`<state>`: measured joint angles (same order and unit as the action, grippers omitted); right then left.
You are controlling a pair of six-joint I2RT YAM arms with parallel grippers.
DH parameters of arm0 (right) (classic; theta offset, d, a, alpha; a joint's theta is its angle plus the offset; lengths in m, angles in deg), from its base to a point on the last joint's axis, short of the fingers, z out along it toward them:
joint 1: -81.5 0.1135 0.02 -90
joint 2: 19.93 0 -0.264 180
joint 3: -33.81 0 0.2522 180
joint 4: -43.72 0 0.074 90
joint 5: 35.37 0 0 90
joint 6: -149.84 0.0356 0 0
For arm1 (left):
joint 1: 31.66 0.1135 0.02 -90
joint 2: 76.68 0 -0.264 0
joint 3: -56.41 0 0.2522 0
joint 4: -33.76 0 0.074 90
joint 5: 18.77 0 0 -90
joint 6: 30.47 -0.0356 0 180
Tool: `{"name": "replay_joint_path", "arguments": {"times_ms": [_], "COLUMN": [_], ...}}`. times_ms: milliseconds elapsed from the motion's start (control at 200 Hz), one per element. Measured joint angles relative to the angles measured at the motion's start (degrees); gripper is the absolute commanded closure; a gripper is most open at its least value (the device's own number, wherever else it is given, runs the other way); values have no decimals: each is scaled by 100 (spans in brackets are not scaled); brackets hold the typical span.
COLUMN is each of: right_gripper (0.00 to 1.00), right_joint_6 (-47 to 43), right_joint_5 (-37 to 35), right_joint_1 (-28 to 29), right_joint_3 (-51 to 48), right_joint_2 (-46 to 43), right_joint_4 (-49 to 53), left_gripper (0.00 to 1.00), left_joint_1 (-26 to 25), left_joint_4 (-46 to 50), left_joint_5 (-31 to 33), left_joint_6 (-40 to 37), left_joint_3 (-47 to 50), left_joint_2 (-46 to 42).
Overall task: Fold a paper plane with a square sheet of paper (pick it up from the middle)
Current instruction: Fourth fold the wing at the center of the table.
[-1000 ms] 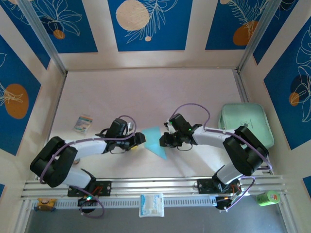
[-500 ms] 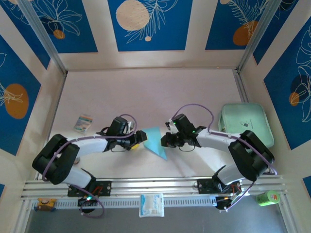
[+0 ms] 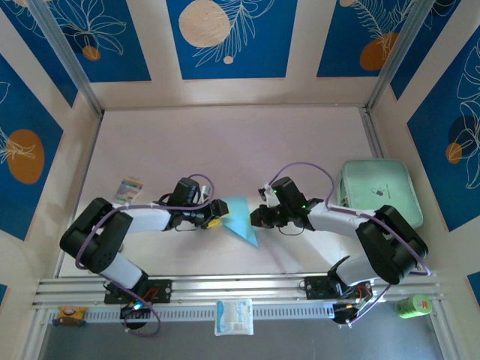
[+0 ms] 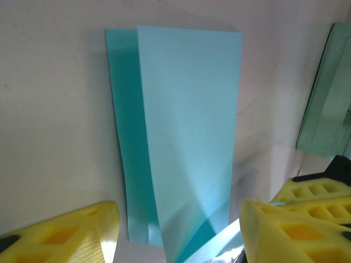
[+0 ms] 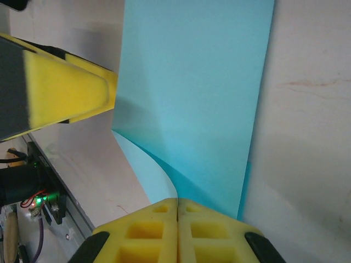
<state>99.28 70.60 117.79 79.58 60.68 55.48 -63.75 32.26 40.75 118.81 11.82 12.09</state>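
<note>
paper (image 3: pixel 238 219): 1, folded, table centre
left gripper (image 3: pixel 218 214): 1, at paper's 9 o'clock, spread, paper end between fingers
right gripper (image 3: pixel 255 218): 1, at paper's 3 o'clock, pinching paper edge
tray (image 3: pixel 360 202): 1, table's 3 o'clock

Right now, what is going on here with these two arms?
Two robot arms are folding a light blue sheet of paper on the table. The right tool is shut on an edge of the sheet and holds it raised, so one layer curves over the rest. The left tool is open at the opposite side, not gripping. It is not yet a plane.
</note>
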Motion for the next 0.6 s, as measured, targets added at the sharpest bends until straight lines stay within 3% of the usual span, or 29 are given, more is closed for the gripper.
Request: {"name": "replay_joint_path", "arguments": {"times_ms": [305,375,475,600], "right_gripper": [91,85,70,63], "right_joint_6": [4,35,96,109], "right_joint_5": [55,55,-4,-264], "right_joint_1": [-50,-55,-55,-31], "right_joint_3": [-57,-61,-57,-26], "right_joint_2": [-26,-26,-26,-125], "right_joint_4": [-37,-17,105,474], "left_gripper": [71,78,86,91], "left_joint_1": [0,0,0,0], "left_joint_4": [-579,-667,-791,-837], "left_joint_5": [-205,-216,-210,-149], "left_joint_6": [264,330,387,409], "left_joint_3": [-7,-4,-4,15], "left_joint_2": [413,431,431,389]}}
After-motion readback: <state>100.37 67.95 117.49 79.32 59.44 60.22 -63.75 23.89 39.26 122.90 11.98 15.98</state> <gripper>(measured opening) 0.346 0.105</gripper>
